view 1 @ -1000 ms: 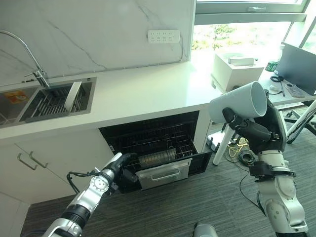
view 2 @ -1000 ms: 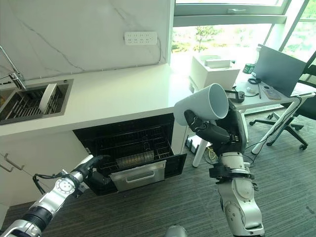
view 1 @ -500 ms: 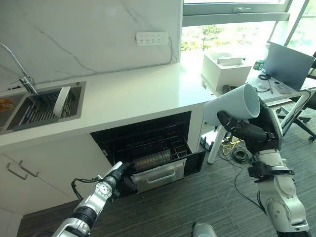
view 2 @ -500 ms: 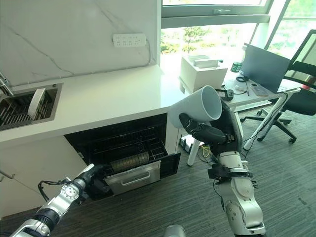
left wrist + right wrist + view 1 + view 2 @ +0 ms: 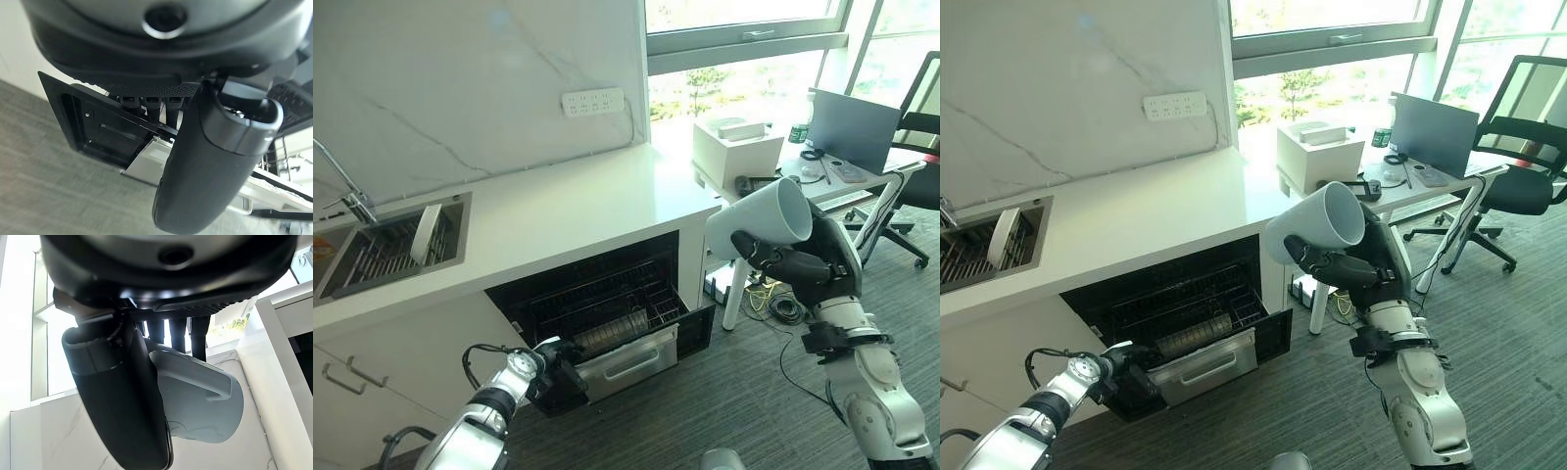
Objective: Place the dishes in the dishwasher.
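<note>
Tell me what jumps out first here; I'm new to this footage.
A big white cup held up in the right robot hand, off to the right of the counter. Below the counter the dishwasher stands open, its rack pulled out, with the left robot hand at its lower front corner. A white plate stands in the sink.
</note>
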Motion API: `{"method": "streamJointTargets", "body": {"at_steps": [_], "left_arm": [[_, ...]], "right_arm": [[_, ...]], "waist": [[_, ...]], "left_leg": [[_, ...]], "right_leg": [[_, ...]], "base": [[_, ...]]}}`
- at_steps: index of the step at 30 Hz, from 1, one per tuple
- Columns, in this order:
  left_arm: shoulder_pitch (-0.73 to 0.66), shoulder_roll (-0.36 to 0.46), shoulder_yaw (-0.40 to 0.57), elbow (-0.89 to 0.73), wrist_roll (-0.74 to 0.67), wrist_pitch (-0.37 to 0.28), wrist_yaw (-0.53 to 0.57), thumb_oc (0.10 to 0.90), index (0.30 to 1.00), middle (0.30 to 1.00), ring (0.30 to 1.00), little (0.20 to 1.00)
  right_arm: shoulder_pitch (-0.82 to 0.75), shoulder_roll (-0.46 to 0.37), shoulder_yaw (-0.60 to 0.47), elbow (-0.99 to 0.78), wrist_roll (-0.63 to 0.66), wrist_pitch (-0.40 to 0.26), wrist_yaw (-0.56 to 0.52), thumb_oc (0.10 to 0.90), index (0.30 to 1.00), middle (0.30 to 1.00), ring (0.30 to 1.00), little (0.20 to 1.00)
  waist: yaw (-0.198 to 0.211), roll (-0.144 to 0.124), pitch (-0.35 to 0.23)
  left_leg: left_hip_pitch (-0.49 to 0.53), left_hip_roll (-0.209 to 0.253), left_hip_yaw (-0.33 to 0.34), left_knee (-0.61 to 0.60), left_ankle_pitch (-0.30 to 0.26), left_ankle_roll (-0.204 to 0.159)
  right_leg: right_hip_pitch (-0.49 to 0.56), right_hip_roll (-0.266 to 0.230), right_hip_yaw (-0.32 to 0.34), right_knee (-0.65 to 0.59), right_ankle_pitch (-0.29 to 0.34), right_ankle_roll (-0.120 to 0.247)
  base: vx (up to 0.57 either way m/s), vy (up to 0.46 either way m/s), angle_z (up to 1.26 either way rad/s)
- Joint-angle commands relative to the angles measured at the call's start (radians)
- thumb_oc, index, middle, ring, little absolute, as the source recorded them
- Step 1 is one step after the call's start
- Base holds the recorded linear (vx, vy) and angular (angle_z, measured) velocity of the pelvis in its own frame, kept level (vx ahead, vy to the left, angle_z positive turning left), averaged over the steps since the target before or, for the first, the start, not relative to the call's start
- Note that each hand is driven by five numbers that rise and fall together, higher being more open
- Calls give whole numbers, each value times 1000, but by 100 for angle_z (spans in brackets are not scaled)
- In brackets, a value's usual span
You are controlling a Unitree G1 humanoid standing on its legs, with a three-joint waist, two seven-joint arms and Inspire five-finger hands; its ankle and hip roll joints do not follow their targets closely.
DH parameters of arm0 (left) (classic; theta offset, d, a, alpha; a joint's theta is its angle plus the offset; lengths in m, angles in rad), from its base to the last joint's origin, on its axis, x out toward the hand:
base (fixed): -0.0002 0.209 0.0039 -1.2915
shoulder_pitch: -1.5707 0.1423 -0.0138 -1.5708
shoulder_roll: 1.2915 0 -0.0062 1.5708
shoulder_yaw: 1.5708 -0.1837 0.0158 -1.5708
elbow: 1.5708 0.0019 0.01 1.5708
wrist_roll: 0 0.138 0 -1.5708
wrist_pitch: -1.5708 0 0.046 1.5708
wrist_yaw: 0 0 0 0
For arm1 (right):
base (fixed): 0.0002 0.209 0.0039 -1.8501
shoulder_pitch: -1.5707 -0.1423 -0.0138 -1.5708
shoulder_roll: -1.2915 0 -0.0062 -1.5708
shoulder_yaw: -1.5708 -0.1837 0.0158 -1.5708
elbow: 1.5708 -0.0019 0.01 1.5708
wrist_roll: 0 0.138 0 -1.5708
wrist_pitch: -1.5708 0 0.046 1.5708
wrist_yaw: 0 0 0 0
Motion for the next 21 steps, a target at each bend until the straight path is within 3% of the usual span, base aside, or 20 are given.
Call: {"method": "streamJointTargets", "body": {"at_steps": [1, 7, 14, 17, 18, 21], "left_arm": [[44, -43, -54, 22, 3, 50, -304, 800, 900, 900, 900, 900], [66, -34, -106, -26, 69, 91, -494, 800, 900, 900, 900, 900], [76, -3, -158, -90, 142, 113, -645, 800, 900, 900, 900, 900], [74, 20, -146, -167, 93, 106, -590, 800, 900, 900, 900, 900], [73, 32, -137, -196, 72, 98, -547, 800, 900, 900, 900, 900], [62, 70, -85, -304, -45, 78, -383, 800, 900, 900, 900, 900]], "right_arm": [[-188, -16, -31, -89, 51, -70, 47, 400, 300, 300, 300, 300], [-217, -15, -27, -82, 69, -26, 47, 400, 300, 300, 300, 300], [-225, -18, -20, -89, 52, -14, 48, 400, 300, 300, 300, 300], [-214, -15, -22, -82, 38, -20, 65, 400, 300, 300, 300, 300], [-210, -17, -24, -82, 33, -24, 69, 400, 300, 300, 300, 300], [-200, -27, -28, -78, 1, -37, 66, 400, 300, 300, 300, 300]], "waist": [[-13, 7, 23], [-11, 27, 27], [-1, 20, 33], [12, 27, 33], [15, 20, 36], [35, 15, 40]], "left_leg": [[152, 34, 50, -105, -128, -9], [145, 28, 49, -105, -127, -8], [114, 33, 60, -105, -95, -13], [115, 30, 45, -105, -113, -13], [103, 32, 57, -105, -89, -13], [98, 31, 48, -105, -85, -16]], "right_leg": [[-79, -5, 3, 24, -55, 88], [-79, -7, 4, 24, -65, 83], [-87, -18, -17, 24, -50, 71], [-73, -20, -13, 24, -69, 85], [-83, -24, -24, 24, -49, 73], [-76, -30, -38, 24, -47, 72]], "base": [[28, 44, 0], [18, 60, 0], [-47, -14, 3], [22, 18, 1], [0, 0, 0], [-43, -29, 11]]}}
